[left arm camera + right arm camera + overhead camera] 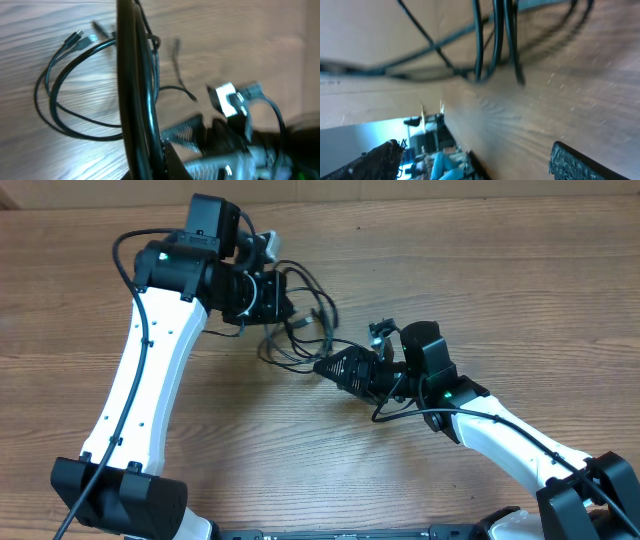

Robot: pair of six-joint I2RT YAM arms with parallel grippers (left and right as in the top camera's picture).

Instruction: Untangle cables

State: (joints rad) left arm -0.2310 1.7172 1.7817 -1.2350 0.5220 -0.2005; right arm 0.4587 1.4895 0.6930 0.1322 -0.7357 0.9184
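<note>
The cables [300,330] hang as a loose knot of black loops above the table [470,270], between the two arms. The left gripper [283,302] has its jaws clenched, apparently on a few strands at the tangle's upper edge, likely to anchor it. The right gripper [325,366] faces the loops with jaws spread wide, grasping nothing, probably lining up to pick out one strand.

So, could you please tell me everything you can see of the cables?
The cables are thin, glossy black cords with small plug ends, hanging in a loose tangle above the wooden table between the arms. Several strands run up into the shut left claw, which seems to pinch them. The open right claw sits at the tangle's edge.
</note>
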